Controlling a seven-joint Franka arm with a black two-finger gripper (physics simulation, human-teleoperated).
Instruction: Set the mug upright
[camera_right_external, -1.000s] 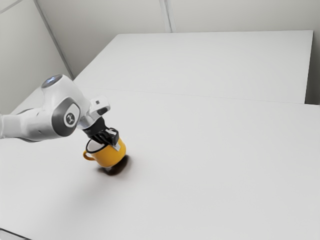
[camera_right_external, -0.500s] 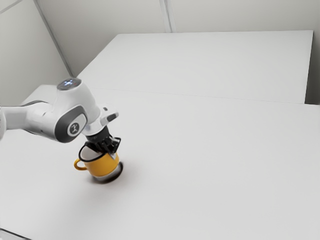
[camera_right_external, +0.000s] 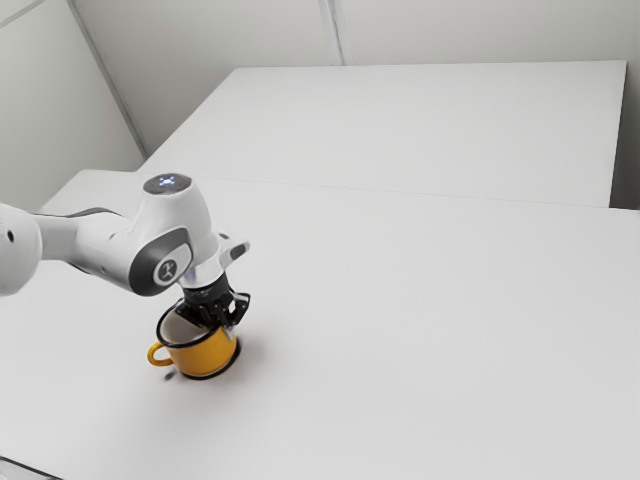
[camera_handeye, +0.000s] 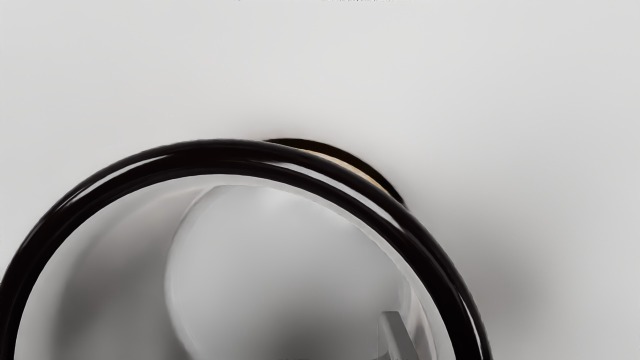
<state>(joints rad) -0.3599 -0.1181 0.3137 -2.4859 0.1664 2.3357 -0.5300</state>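
Yellow mug (camera_right_external: 203, 356) is mouth up, handle (camera_right_external: 154, 354) toward the exterior view's nine o'clock; the gripper (camera_right_external: 225, 322) pinches its three o'clock wall.

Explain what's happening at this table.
The robot's gripper is shut on the mug at its rim, one finger inside and the other outside. The mug is mouth up, close to upright, maybe leaning a little, with its handle toward the exterior view's left. Its base is at or just above the table; I can't tell whether it bears weight. The mug hasn't been let go, so the job looks nearly done.
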